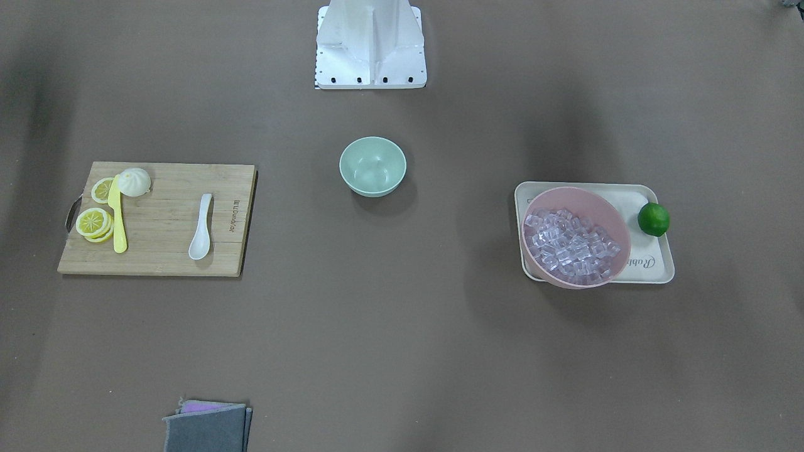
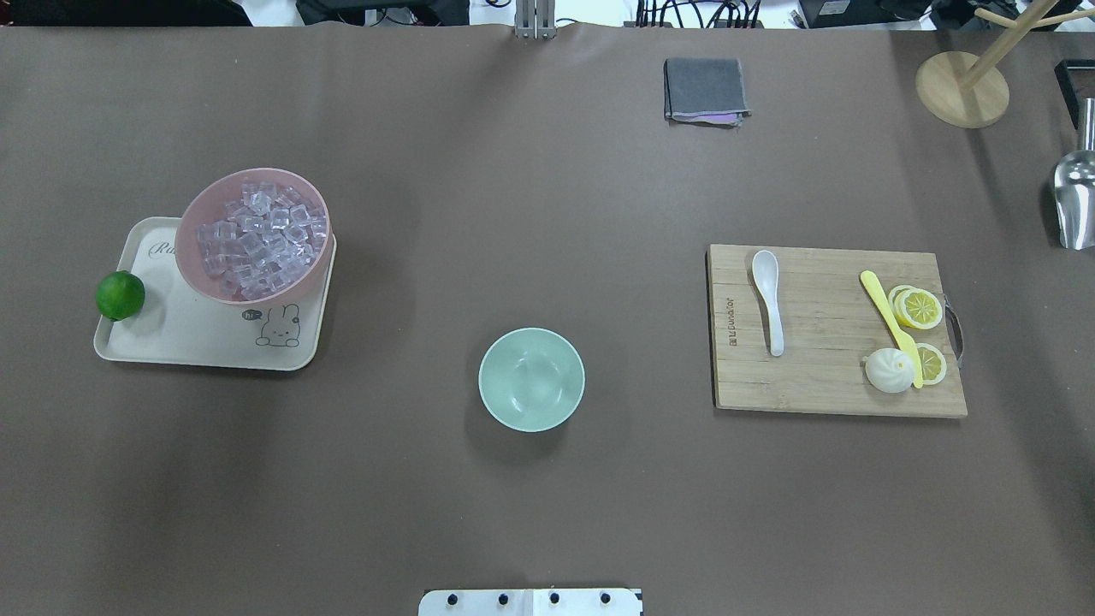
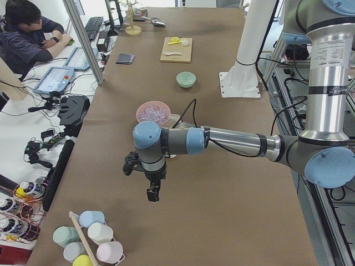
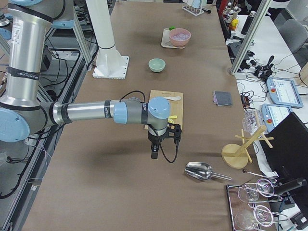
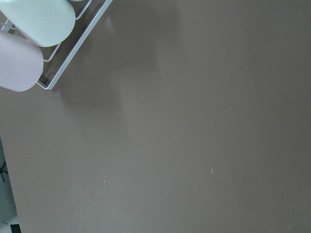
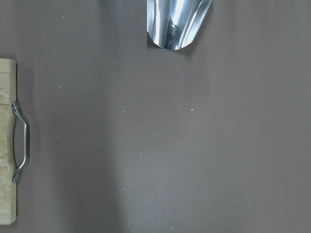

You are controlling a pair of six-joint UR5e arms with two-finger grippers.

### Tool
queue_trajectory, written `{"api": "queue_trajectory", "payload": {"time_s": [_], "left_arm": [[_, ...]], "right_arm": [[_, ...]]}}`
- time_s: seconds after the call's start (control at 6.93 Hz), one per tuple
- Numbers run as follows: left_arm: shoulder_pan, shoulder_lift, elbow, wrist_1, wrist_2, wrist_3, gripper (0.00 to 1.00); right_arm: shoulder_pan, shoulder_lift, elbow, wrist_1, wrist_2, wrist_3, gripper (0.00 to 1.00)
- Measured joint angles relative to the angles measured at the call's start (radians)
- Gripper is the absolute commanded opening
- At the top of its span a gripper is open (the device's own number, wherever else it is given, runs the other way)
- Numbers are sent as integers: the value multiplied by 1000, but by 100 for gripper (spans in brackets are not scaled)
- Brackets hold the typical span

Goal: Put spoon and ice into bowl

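Observation:
The white spoon (image 2: pixel 767 299) lies on a wooden cutting board (image 2: pixel 821 385) on the right of the overhead view. The mint-green bowl (image 2: pixel 531 379) stands empty at the table's middle. Clear ice cubes (image 2: pixel 261 239) fill a pink bowl (image 2: pixel 192 257) on a cream tray (image 2: pixel 171 346) at the left. The left gripper (image 3: pixel 152 194) shows only in the exterior left view, over bare table short of the tray. The right gripper (image 4: pixel 154 153) shows only in the exterior right view, beyond the board's handle end. I cannot tell whether either is open or shut.
A lime (image 2: pixel 120 295) sits on the tray. A yellow knife (image 2: pixel 890 325), lemon slices (image 2: pixel 920 308) and a white bun (image 2: pixel 890 370) share the board. A metal scoop (image 2: pixel 1076 201), a wooden stand (image 2: pixel 962 85) and a grey cloth (image 2: pixel 704 88) lie far right and back. Cups (image 3: pixel 89 238) stand near the left gripper.

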Motion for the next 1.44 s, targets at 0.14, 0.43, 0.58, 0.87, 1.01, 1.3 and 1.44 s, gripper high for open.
{"api": "queue_trajectory", "payload": {"time_s": [0.14,0.43,0.58,0.87,1.01,1.3,1.44], "left_arm": [[1,-3,-1,2,0,0,99],[4,-7,-6,2,0,0,99],[4,-7,-14,1,0,0,99],[5,-10,-54,2,4,-1,99],[4,-17,-70,-2,5,-2,99],[3,-41,-81,-61,3,-3,99],[3,-44,-78,-128,4,-3,99]], "right_arm": [[0,0,0,0,0,0,100],[0,0,0,0,-1,0,100],[0,0,0,0,-2,2,100],[4,1,28,-4,0,6,100],[5,3,46,-5,4,6,100],[5,24,85,-1,15,2,100],[5,44,99,1,15,2,100]]}}
